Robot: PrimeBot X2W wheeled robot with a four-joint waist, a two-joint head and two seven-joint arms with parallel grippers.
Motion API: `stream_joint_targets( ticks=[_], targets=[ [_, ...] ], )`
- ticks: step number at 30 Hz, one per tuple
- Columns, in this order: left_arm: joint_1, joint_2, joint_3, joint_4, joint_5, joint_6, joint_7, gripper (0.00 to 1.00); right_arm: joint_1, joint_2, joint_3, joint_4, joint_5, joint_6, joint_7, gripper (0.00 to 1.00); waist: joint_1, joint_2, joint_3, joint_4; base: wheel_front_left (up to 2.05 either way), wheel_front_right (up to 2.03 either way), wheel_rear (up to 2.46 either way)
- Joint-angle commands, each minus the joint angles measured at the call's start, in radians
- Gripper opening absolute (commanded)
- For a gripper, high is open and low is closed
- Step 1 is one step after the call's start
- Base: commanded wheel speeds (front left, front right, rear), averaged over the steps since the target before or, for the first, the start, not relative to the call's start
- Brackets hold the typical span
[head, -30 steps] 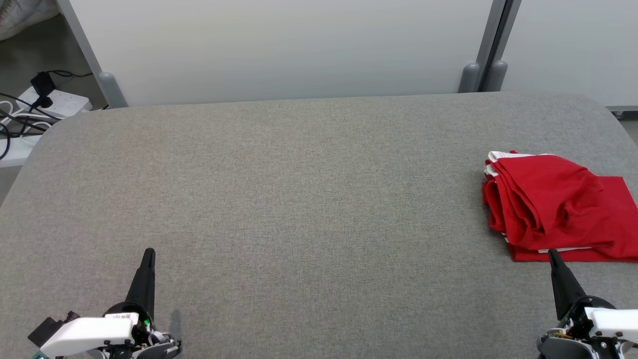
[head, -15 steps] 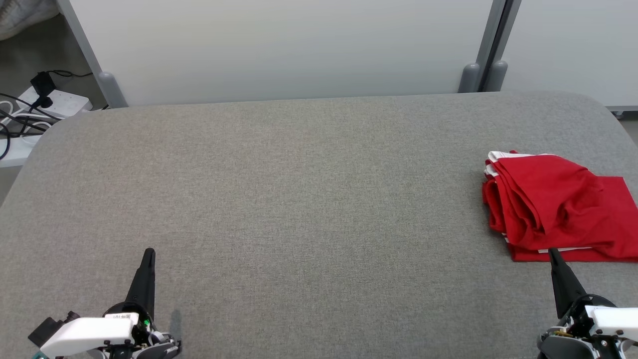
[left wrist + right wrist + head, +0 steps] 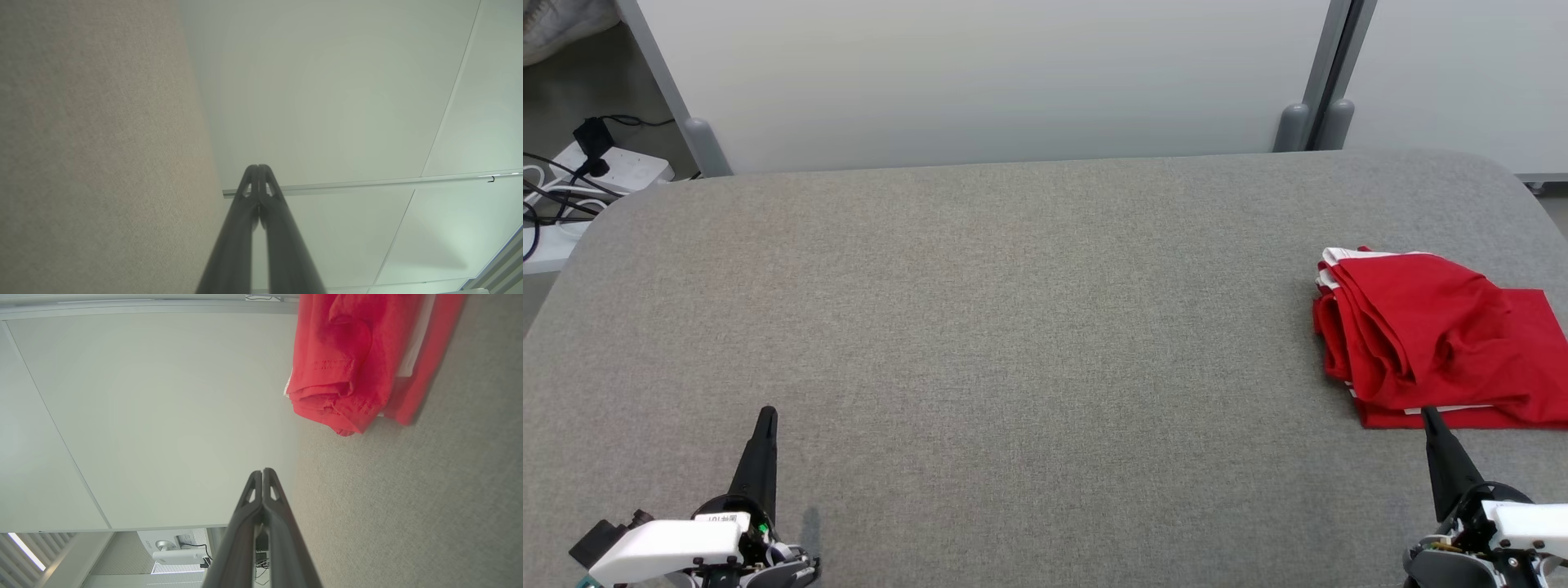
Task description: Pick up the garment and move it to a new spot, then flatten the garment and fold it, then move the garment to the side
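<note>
Folded red cloth garment with white trim (image 3: pixel 1429 335), lying in a rumpled stack at the right edge of the grey fabric-topped bench (image 3: pixel 1013 327). Close by its near edge but apart from it, right tool (image 3: pixel 1427 416), fingers pressed together, gripping nothing. Well off at near left, left tool (image 3: pixel 766 418), likewise closed and empty.

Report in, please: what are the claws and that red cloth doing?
Left gripper shut, empty. Right gripper shut, empty, just short of the red garment. Garment loosely folded, right side of grey table. Nothing between them.
</note>
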Motion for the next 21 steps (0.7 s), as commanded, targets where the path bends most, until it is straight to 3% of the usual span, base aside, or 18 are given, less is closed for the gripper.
stream_joint_targets(
  ticks=[1, 21],
  targets=[
    [-0.057, 0.009, 0.033, -0.022, -0.004, -0.008, 0.006, 0.0, -0.043, -0.016, 0.019, -0.026, 0.0, 0.005, 0.009, 0.0, 0.0, 0.0, 0.0, 0.0, 0.0, 0.0, 0.0],
    [-0.057, 0.009, 0.033, -0.023, -0.004, -0.008, 0.006, 0.0, -0.044, -0.013, 0.016, -0.026, -0.003, 0.005, 0.011, 0.0, 0.0, 0.0, 0.0, 0.0, 0.0, 0.0, 0.0]
  ],
)
